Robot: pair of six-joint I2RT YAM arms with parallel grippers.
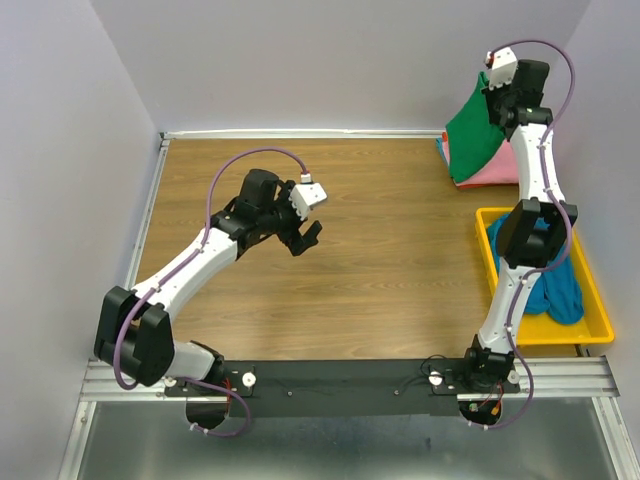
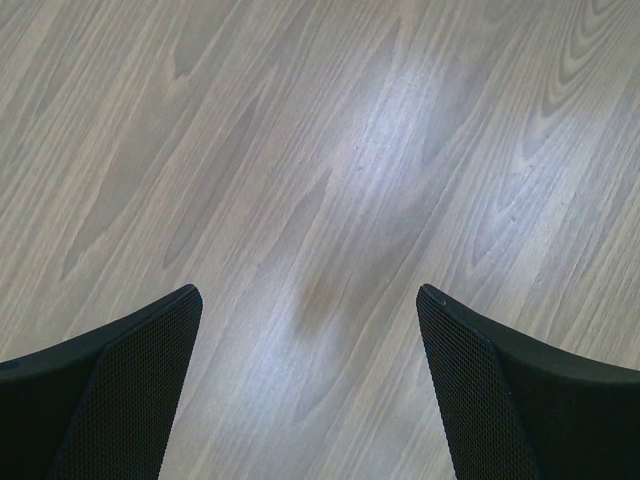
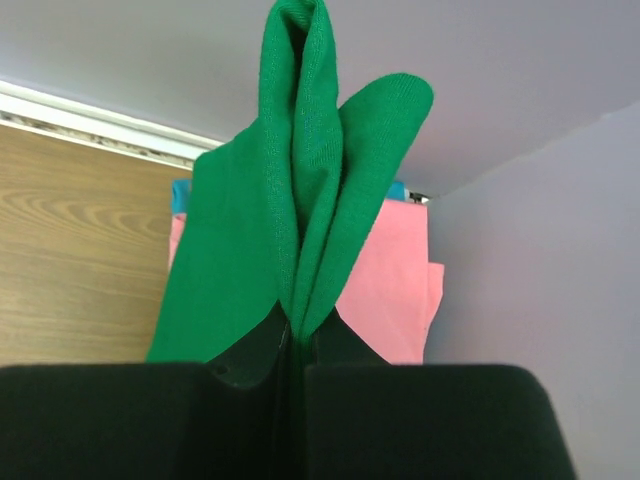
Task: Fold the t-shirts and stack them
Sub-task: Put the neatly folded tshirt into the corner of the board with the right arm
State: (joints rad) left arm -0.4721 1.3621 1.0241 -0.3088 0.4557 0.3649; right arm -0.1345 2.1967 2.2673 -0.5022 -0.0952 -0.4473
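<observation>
My right gripper [image 1: 494, 92] is raised at the far right corner, shut on a green t-shirt [image 1: 477, 132] that hangs down from it. In the right wrist view the green t-shirt [image 3: 290, 210] is pinched in a folded bunch between the jaws of the right gripper [image 3: 298, 335]. Beneath it lies a pink t-shirt [image 1: 492, 172], seen as [image 3: 395, 290] in that view, with a blue edge [image 3: 180, 193] of another t-shirt under it. A teal-blue t-shirt [image 1: 556, 285] is bunched in the yellow tray [image 1: 548, 331]. My left gripper [image 1: 308, 238] hovers open over bare wood; its fingers [image 2: 130, 380] hold nothing.
The wooden table [image 1: 370, 250] has a metal rail along its far and left edges. Grey walls close in at the back and both sides. The yellow tray stands at the right edge, next to the right arm.
</observation>
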